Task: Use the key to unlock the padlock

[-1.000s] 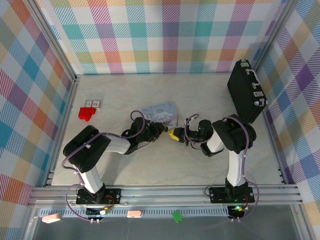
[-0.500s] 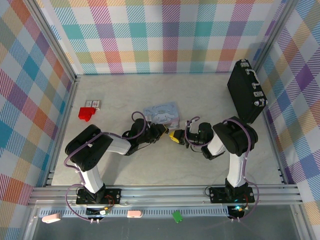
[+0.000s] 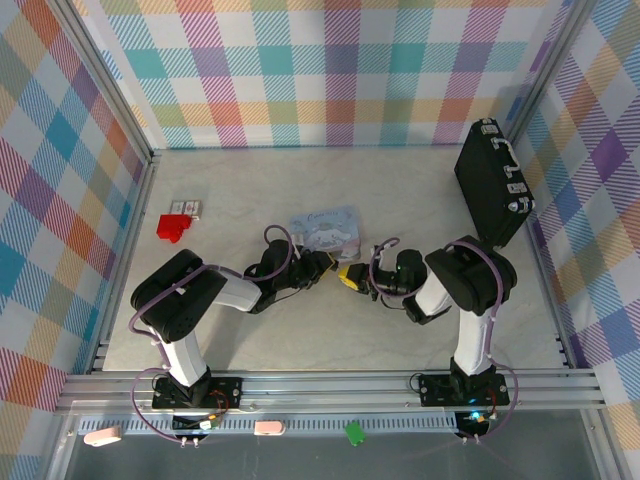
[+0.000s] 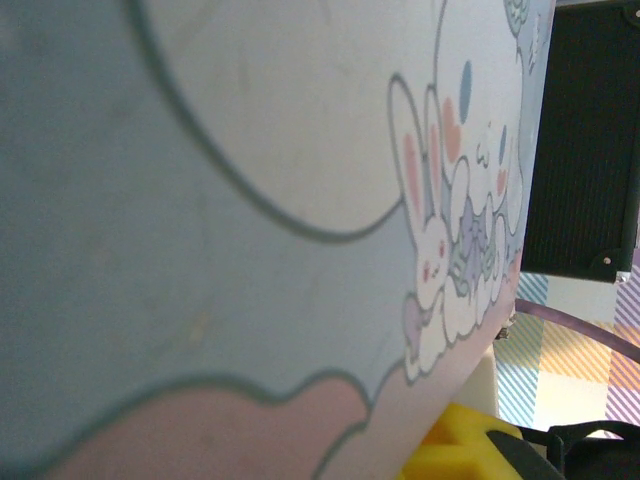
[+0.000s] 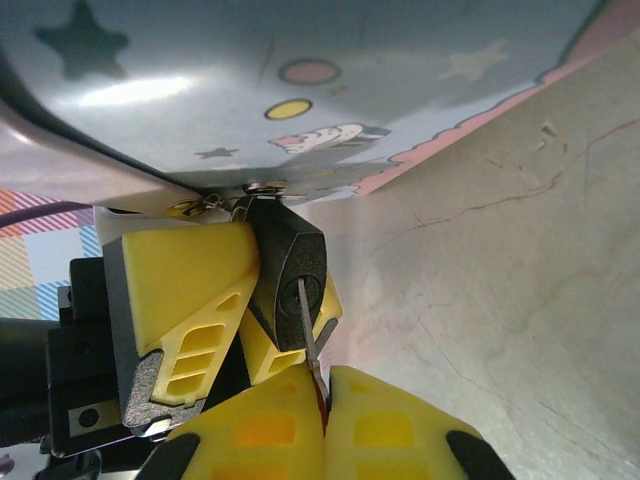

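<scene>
In the right wrist view the padlock (image 5: 290, 262), a small black block with a silvery shackle at its top, is pinched between the yellow fingers (image 5: 175, 295) of my left gripper (image 5: 245, 320). The thin metal key (image 5: 308, 325) has its blade tip in the keyhole. Its head is clamped in my right gripper (image 5: 325, 410), which is shut at the bottom of that view. From above, the left gripper (image 3: 322, 266) and the right gripper (image 3: 352, 277) meet nose to nose at the table's middle, hiding the padlock.
A light blue cartoon-printed tin (image 3: 325, 228) lies right behind the grippers, close over the padlock (image 5: 300, 90) and against the left wrist camera (image 4: 250, 200). A black case (image 3: 492, 185) leans at the right wall. A red block (image 3: 172, 228) sits far left.
Both grippers have drifted slightly toward the near edge, still joined at the padlock. The grips have not changed.
</scene>
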Controlling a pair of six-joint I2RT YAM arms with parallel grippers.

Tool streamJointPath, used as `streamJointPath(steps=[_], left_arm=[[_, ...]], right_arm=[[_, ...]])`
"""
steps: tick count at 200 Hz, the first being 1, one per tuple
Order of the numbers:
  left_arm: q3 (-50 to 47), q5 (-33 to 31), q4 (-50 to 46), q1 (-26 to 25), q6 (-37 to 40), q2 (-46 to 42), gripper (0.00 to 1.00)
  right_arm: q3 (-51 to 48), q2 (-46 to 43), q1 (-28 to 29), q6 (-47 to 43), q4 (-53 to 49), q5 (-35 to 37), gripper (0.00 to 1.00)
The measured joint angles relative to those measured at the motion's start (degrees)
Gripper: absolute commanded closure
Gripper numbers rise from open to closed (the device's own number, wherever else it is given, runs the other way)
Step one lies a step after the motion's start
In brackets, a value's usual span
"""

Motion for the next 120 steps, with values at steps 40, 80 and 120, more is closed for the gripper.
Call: streamJointPath(steps=[40, 80, 120], left_arm=[[0.0, 0.5, -0.1, -0.1, 0.5, 0.0, 0.76], [0.0, 0.5, -1.9, -0.2, 2.0, -0.5, 0.80], [0.0, 0.7, -4.4, -0.3, 2.6, -1.7, 0.94]], right_arm=[[-0.5, -0.1, 0.2, 0.0, 0.2, 0.2, 1.00], [-0.7, -0.4, 0.5, -0.3, -0.4, 0.2, 1.00], [-0.8, -1.6, -0.3, -2.4, -3.2, -1.4, 1.00]])
